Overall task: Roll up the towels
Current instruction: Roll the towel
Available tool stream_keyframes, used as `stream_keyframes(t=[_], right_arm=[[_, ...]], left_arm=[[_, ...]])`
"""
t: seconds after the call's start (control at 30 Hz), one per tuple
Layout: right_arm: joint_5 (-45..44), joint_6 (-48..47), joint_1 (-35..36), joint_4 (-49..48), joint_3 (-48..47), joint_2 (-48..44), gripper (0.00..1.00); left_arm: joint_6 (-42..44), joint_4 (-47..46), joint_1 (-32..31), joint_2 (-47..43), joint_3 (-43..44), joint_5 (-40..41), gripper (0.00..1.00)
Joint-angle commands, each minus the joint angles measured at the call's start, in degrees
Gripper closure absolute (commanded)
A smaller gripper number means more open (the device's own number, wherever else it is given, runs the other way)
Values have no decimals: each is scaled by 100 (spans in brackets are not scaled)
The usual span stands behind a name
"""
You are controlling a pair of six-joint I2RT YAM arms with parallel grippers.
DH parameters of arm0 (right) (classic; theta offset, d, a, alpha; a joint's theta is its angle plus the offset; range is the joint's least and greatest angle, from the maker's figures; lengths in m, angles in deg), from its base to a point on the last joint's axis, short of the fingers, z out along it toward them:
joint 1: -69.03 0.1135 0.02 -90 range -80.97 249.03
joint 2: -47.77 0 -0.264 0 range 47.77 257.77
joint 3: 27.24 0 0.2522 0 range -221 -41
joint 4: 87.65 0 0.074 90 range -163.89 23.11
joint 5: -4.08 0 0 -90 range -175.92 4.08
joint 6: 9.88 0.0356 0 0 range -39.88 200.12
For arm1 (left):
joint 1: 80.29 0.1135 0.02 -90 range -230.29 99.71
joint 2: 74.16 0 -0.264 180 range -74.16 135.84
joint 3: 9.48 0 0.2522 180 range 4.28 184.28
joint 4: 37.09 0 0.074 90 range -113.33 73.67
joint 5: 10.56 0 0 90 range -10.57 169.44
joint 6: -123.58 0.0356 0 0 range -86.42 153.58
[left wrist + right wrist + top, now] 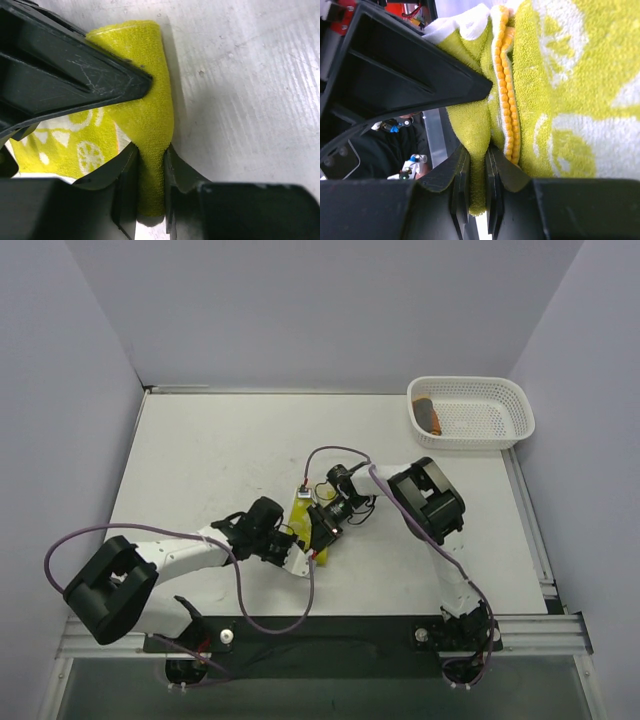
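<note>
The yellow-green towel point(304, 512) with white prints lies bunched near the table's middle, between both arms. My left gripper point(292, 548) is shut on a fold of this towel point(145, 90), the cloth squeezed between its jaws point(150, 170). From the other side, my right gripper point(322, 530) pinches another fold of the same towel point(560, 75), next to its orange beaded hem, with the jaws tight on the cloth point(478, 170). The orange towel point(428, 415) lies rolled up inside the basket.
A white mesh basket point(495, 412) stands at the back right corner of the table. White walls enclose the table on three sides. Purple cables loop from both arms over the near part of the table.
</note>
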Motion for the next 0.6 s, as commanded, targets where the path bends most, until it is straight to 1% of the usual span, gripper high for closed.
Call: stream_keyframes(t=[0.0,0.03,0.07,0.13,0.17,0.27,0.33,0.37,0.43,0.47,0.5,0.57], right_arm=[[-838,18,-186,114,-105,162,94],[-986,97,-222,114,-140,74,93],[-1127,184,-283,114,-271,21,90],[-1304,448,-502,149,-421,-163,84],[-1417,510,-582,149,-535,-268,72],[-1733,695,-907,175,-720,-708,58],[-1875,704,-1126,175,-782,-1119,53],[-1971,678,-1206,175,-765,-1270,50],[-2139,608,-1346,175,-607,-1736,50],[-2157,598,-1504,175,-537,-1885,50],[-2244,572,-1566,193,-466,-2200,50],[-2297,467,-1750,193,-168,-2544,50]], left_arm=[[-38,820,-46,281,347,-64,74],[-55,1239,-46,429,530,-82,77],[-169,1434,-46,518,654,-91,82],[-336,1978,-37,817,1013,-117,86],[-450,2190,-20,922,1137,-178,89],[-652,2815,77,1327,1593,-450,90],[-714,3227,147,1633,1849,-678,91],[-741,3395,200,1757,2155,-740,91],[-794,3859,367,2212,2473,-925,91],[-898,4019,454,2380,2849,-1091,91],[-934,4177,629,2547,3035,-1223,91],[-1022,4669,815,3083,3431,-1504,91]])
